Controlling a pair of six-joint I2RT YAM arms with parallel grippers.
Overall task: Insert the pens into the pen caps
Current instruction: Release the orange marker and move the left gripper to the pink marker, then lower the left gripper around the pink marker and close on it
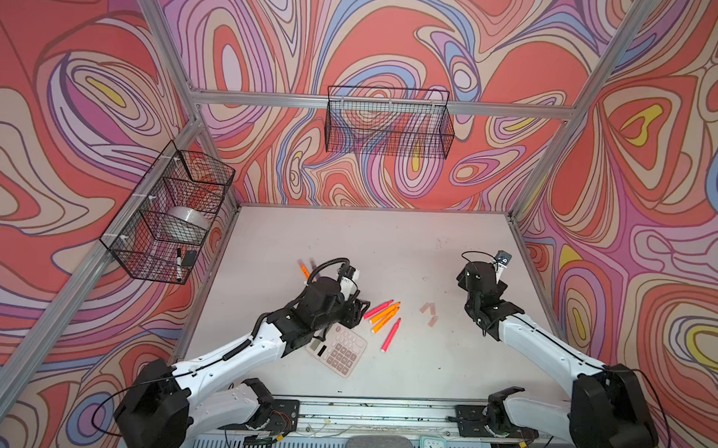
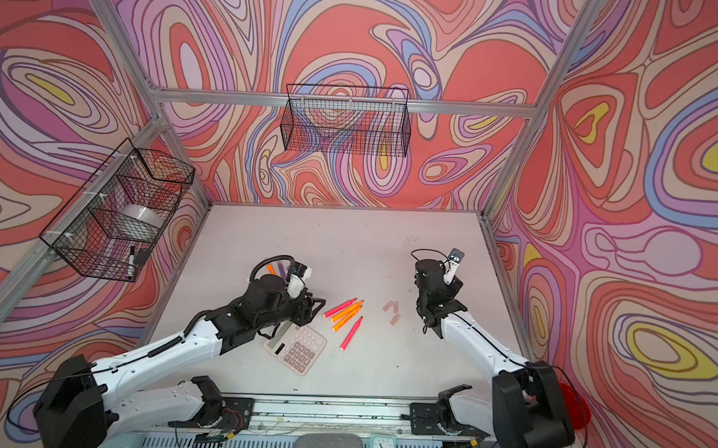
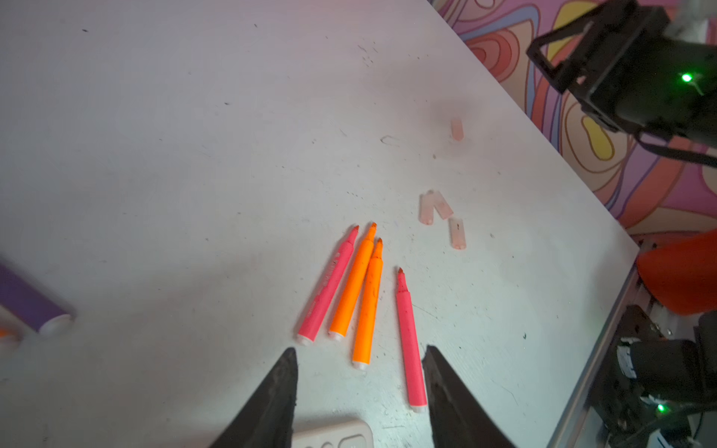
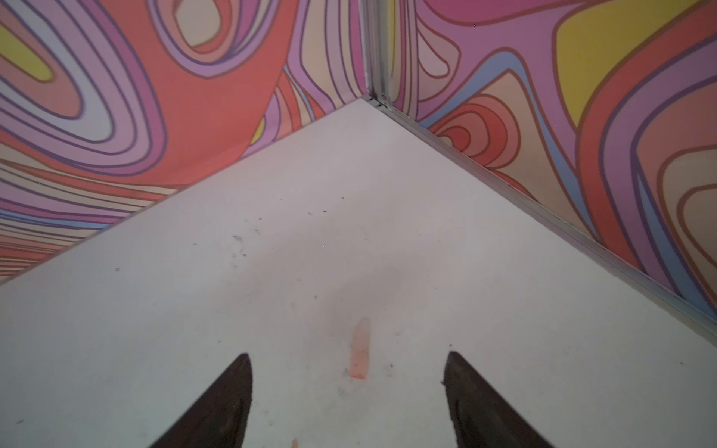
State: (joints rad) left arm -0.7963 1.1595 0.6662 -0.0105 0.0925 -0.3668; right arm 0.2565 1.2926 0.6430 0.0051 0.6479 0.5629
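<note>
Over by the calculator [image 1: 339, 351], the left gripper [image 3: 359, 349] hangs part-open and empty just behind four loose pens [image 3: 351, 287], none of them capped yet. A purple pen [image 3: 27, 294] lies well off to the side. The right gripper [image 4: 349, 353] is spread wide, empty too, lined up on one cap [image 4: 360, 341] lying ahead of it. Three more caps [image 3: 430, 207] sit near the pen tips. Looks like the pick-up stage, so next each arm needs to drop and pinch. The white table [image 1: 389, 243] is scuffed, the walls are swirly, and there are wire baskets [image 1: 389, 122] hanging on them.
</note>
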